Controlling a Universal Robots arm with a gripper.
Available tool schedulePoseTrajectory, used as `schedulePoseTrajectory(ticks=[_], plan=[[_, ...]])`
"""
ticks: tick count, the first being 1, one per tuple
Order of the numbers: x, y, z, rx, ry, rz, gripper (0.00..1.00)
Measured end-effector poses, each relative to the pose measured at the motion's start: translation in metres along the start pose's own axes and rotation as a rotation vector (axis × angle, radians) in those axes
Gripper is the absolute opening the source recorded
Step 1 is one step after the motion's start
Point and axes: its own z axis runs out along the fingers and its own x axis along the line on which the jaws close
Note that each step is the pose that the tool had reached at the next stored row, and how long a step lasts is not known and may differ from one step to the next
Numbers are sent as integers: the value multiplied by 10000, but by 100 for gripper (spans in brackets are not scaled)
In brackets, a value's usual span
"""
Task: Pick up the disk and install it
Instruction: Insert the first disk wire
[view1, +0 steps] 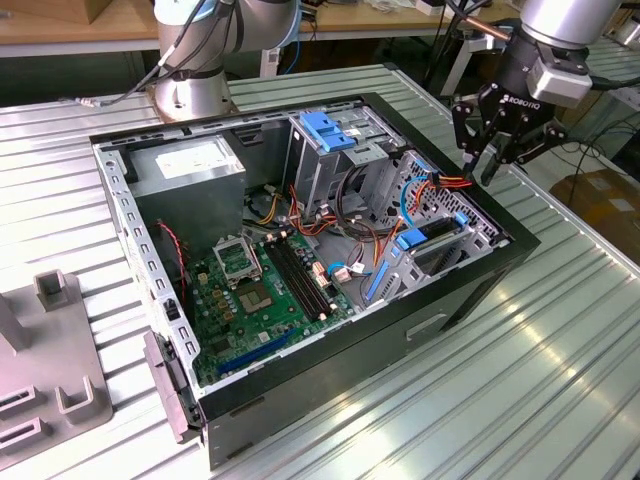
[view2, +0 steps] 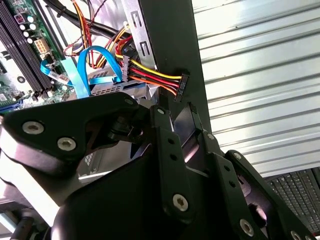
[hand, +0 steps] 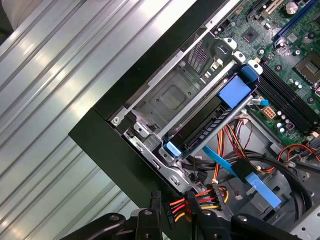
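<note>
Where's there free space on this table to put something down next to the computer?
Bare ribbed table lies on the exterior view's right of the computer case. Crowded: the cables by the end effector, and the grey fixture on that view's left.

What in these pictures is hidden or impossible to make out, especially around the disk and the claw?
1. The disk: in the first wrist view the metal cage covers its grey body and label.
2. Whether the claw touches the power plug: the first wrist view's edge cuts that off.
3. Much of the case in the second wrist view: the claw's black body blocks it.
</note>
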Motion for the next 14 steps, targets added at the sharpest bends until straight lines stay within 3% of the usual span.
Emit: schedulePoseTrajectory(ticks=[4, 10, 14], plan=[[1, -7, 2, 5, -1, -63, 33], [22, -44, 15, 35, 2, -546, 33], [20, -55, 36, 81, 0, -1220, 33]])
